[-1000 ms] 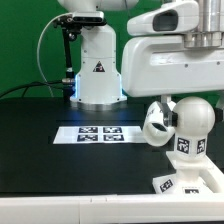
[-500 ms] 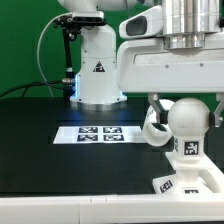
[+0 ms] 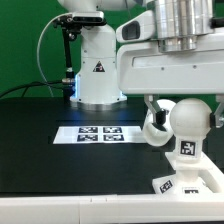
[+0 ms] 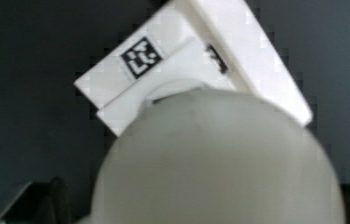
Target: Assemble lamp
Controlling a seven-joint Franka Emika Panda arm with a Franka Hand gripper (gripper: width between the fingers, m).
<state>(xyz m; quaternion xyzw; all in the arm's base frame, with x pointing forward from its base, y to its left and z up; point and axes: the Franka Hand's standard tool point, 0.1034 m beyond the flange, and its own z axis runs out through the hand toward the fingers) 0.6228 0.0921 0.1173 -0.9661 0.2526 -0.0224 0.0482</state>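
The round white bulb (image 3: 190, 117) stands upright on its tagged ribbed neck (image 3: 187, 147) in the angular base block (image 3: 186, 181), at the exterior view's right front. The cup-like shade (image 3: 152, 126) lies just behind and to the left of the bulb. My gripper (image 3: 184, 106) hangs over the bulb with a dark finger on each side of it, set wider than the bulb, so it looks open. In the wrist view the bulb (image 4: 207, 160) fills most of the picture, with the base block (image 4: 190, 55) beyond it and a dark finger (image 4: 39, 198) at its side.
The marker board (image 3: 98, 133) lies flat on the black table, left of the lamp parts. The arm's white pedestal (image 3: 97, 72) stands behind it with cables at its left. The table's pale front edge (image 3: 60, 210) runs close below the base block.
My hand has turned about its wrist and shifted to the exterior view's left over the bulb. The bulb and neck tag have turned; the base block and shade stay nearly where they were.
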